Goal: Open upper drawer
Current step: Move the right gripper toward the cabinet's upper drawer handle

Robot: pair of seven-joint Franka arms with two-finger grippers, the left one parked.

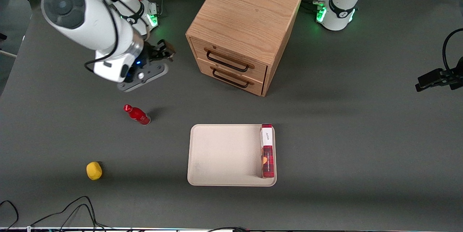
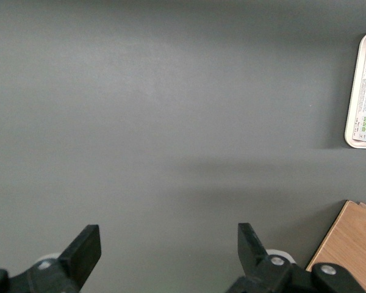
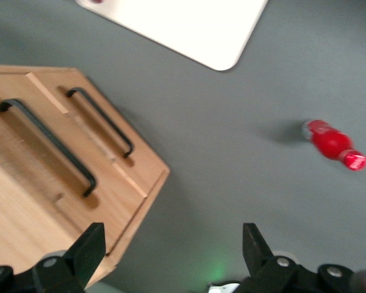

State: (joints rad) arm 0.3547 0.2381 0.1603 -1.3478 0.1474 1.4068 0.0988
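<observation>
The oak cube cabinet stands at the back middle of the table. Its upper drawer is shut flush, with a black wire bar handle. The matching lower drawer below it is also shut. My right gripper hovers beside the cabinet, toward the working arm's end, apart from it and well above drawer height. Its fingers are open and empty. In the right wrist view the gripper is open over bare table at the cabinet's corner, with the upper drawer's handle and the lower handle in sight.
A red bottle lies on the table nearer the front camera than the gripper; it also shows in the right wrist view. A beige tray holds a red box on edge. A yellow ball sits near the front edge.
</observation>
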